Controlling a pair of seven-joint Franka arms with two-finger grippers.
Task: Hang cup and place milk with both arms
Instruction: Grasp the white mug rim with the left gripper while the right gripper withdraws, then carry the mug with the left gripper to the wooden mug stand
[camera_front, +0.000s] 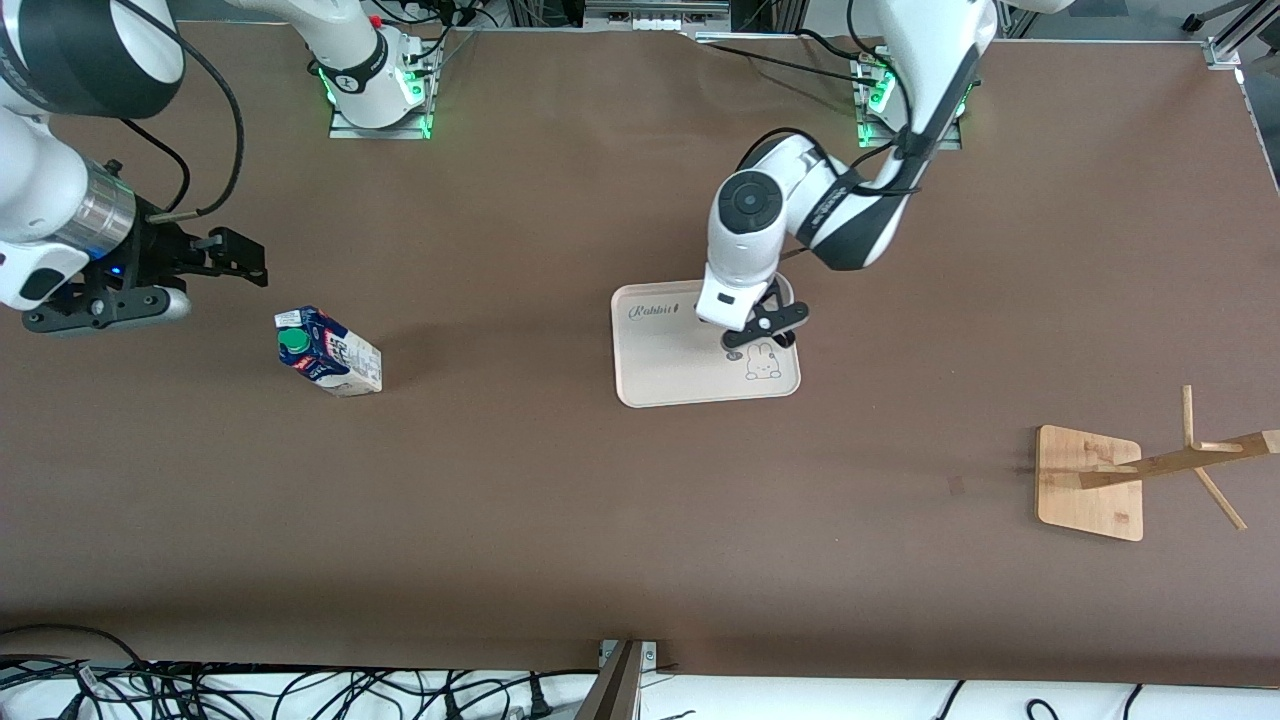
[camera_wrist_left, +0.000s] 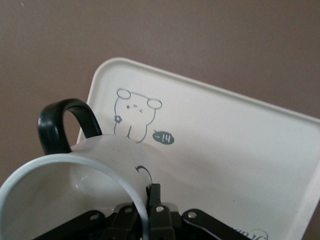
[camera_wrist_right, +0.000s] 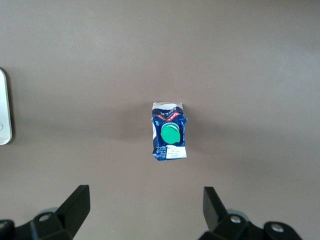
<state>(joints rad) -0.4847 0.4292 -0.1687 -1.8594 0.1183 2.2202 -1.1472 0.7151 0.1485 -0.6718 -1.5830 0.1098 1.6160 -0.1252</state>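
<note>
Left gripper (camera_front: 745, 335) over the cream tray (camera_front: 650, 375), fingers pinching the cup (camera_wrist_left: 85, 190) rim, right gripper (camera_wrist_right: 145, 210) fingers spread wide, empty, above the upright milk (camera_front: 328, 352), well apart from the tray toward the right arm's end.

"Rabbit" on tray (camera_front: 650, 375); "-14" bubble beside bunny drawing.

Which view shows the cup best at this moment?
The left wrist view: the cup fills the foreground, showing its rim, black handle and the left end effector clamped on its wall over the tray. In the front view the left arm hides the cup. The right wrist view shows the milk but no cup.
</note>
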